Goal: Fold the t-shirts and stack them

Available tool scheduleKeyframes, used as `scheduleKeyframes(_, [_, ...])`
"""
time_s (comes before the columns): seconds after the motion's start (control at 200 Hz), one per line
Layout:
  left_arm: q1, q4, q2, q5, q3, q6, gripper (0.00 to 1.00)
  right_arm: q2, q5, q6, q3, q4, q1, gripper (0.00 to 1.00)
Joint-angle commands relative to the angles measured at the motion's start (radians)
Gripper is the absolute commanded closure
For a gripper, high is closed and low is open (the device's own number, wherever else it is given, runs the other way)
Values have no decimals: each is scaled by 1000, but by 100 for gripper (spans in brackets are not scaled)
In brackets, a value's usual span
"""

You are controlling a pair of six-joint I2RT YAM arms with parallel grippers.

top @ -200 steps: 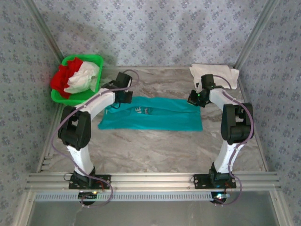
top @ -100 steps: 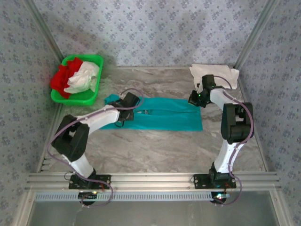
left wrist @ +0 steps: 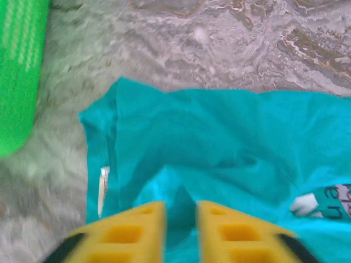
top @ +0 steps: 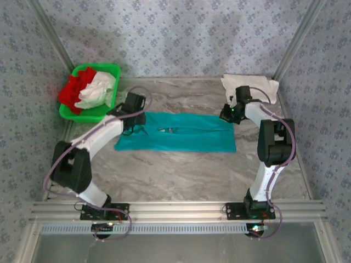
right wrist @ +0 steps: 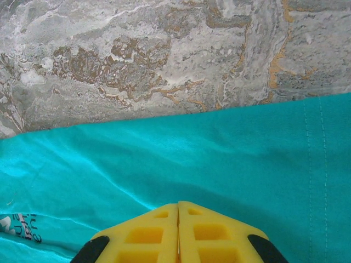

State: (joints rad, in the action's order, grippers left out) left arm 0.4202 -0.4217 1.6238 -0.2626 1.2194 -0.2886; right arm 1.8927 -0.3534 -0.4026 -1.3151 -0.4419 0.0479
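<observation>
One folded white t-shirt (top: 253,85) lies flat at the far right corner of the table (top: 181,170), and I judge it to be the start of the stack. Two more, a red t-shirt (top: 73,90) and a crumpled white t-shirt (top: 98,90), sit bundled in the green basket (top: 88,115) at the far left, unfolded. Between them the teal t-shirt (top: 181,137) lies across the middle of the table as a long flat band, seemingly folded lengthwise, with a scrap of its print showing along the centre line. The task looks less than half done: this shirt needs its ends brought together and a move onto the white one, and then the basket pair need folding. The left gripper (left wrist: 180,206) hangs over the band's left end near the hem, its jaws a narrow way apart with teal cloth below the gap. That wrist view is blurred, but the gripper is not pinching the cloth. The right gripper (right wrist: 178,207) sits over the right end, jaws closed tip to tip, with no cloth visible between them.
</observation>
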Motion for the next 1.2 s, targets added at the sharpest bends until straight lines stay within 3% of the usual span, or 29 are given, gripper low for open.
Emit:
scheduleKeyframes(0.0, [-23, -51, 148, 103, 160, 98, 90, 14, -7, 5, -31, -23, 0, 89])
scheduleKeyframes(0.065, [-37, -51, 216, 115, 211, 85, 100, -1, -3, 8, -27, -29, 2, 89])
scheduleKeyframes(0.22, [-52, -85, 297, 120, 237, 24, 100, -36, 8, 14, -4, -37, -4, 88])
scheduleKeyframes(0.43, [-40, -68, 229, 139, 61, -32, 100, -42, 0, 16, 3, -35, -16, 87])
scheduleKeyframes(0.755, [33, -58, 78, 41, -180, -109, 100, -19, -2, 20, -23, -35, -23, 87])
scheduleKeyframes(1.069, [29, -43, -15, 39, -50, -63, 100, -36, -3, 28, -26, -58, -22, 86])
scheduleKeyframes(1.199, [-23, 18, 1, 106, -6, -45, 100, -39, 8, 37, -34, -89, -24, 77])
